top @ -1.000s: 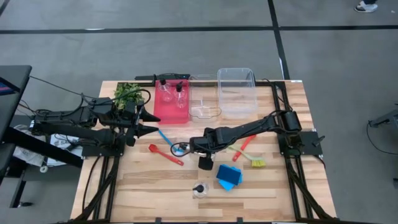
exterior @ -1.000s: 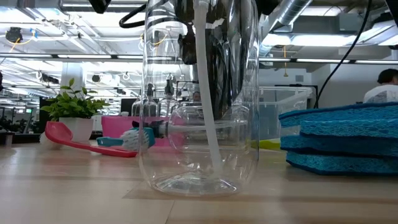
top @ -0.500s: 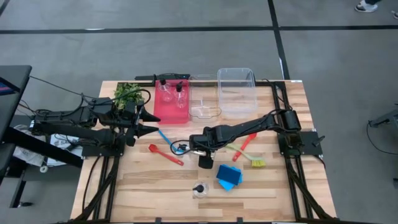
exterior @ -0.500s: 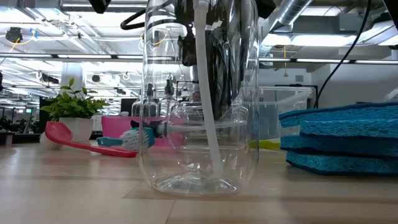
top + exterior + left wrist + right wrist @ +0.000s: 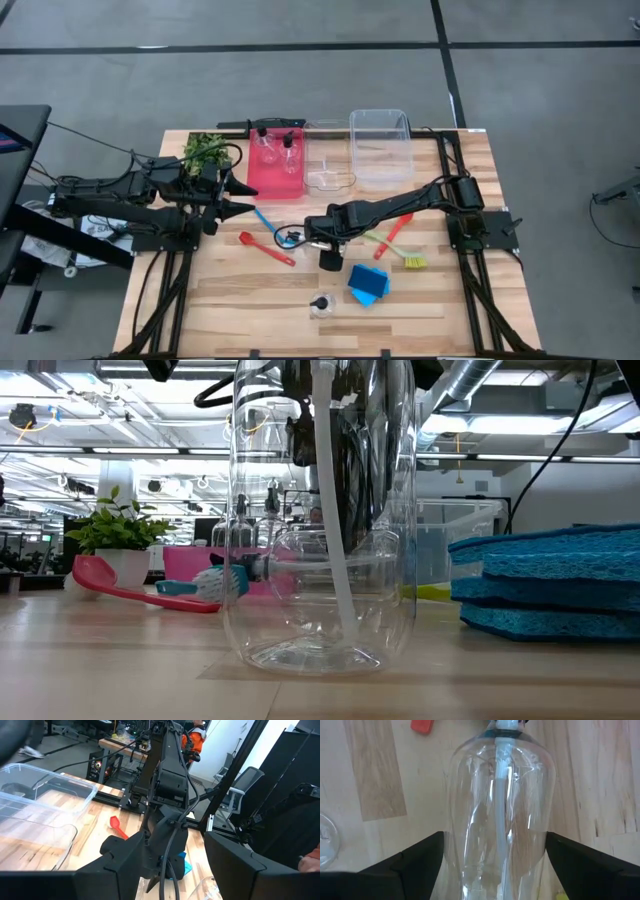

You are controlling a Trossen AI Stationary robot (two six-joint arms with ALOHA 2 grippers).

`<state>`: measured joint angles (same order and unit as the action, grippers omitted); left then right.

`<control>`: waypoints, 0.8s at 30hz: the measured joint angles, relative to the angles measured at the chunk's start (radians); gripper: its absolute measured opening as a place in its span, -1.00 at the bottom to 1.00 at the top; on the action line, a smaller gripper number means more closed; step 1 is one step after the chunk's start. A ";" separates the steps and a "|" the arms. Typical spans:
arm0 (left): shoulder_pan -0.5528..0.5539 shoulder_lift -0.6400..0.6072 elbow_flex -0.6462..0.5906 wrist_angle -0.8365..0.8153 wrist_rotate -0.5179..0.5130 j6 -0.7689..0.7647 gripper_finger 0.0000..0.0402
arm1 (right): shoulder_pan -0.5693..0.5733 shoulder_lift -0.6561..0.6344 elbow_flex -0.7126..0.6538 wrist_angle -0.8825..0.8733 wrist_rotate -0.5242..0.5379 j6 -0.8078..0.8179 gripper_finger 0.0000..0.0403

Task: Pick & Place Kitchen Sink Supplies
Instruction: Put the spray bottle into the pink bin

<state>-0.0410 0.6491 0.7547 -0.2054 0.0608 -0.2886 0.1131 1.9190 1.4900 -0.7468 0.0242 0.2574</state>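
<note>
A small clear bottle lies on its side mid-table, and my right gripper is shut on it; the right wrist view shows the bottle between the two fingers, cap end away from the wrist. A second bottle stands upright near the near edge and fills the low view. Two more bottles stand in the red bin. Blue sponges lie stacked beside the upright bottle. A blue brush, a red spoon, a red utensil and a yellow-green brush lie around it. My left gripper waits open near the plant. My right gripper pinches the lying bottle across its wide body, one finger on each side. The fingers come slanting down from the table's right and point steeply down on either side of the bottle. The bottle rests on the wood; its cap end points away from the wrist.
The red bin and two clear bins stand along the far edge, with a leafy plant at far left. Bare wood lies along the near left part of the table.
</note>
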 joint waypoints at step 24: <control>0.000 0.000 0.000 0.001 0.000 0.000 0.05 | 0.002 0.002 -0.056 0.071 -0.047 -0.003 0.83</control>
<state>-0.0412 0.6491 0.7547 -0.2047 0.0607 -0.2886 0.1154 1.9208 1.4342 -0.6759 -0.0228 0.2546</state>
